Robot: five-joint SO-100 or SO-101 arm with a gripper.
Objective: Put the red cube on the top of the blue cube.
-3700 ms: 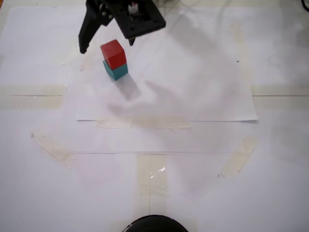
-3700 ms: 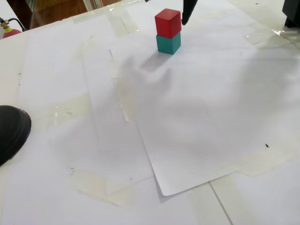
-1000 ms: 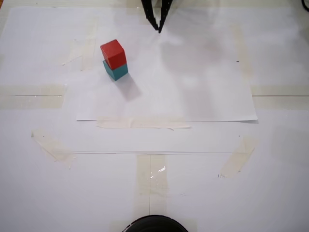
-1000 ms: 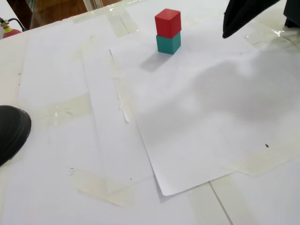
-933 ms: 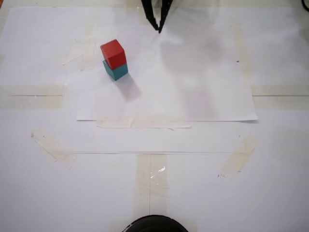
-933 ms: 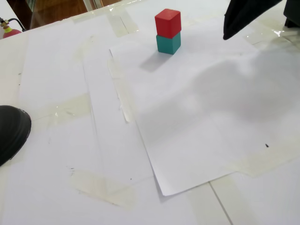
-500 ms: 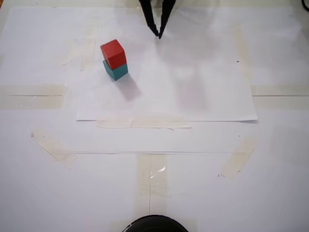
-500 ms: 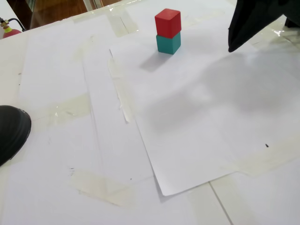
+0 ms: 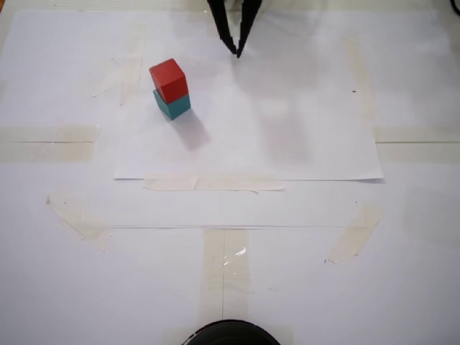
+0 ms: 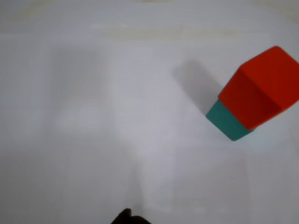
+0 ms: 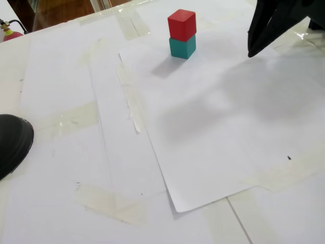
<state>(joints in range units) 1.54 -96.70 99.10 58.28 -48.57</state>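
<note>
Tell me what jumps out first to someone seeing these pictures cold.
The eye goes straight to the red cube sitting on top of the blue cube, the only strong colour on the white taped paper, toward the upper left in a fixed view. Next comes the black gripper at the top edge, off to the right of the stack, touching neither cube, its fingertips close together.

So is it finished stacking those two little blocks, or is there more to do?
Stacking looks done: the red cube sits on the blue cube, slightly twisted. Nothing is in hand; the gripper is off to one side, clear of the stack, its jaws nearly together and empty. Nothing obvious is left.
</note>
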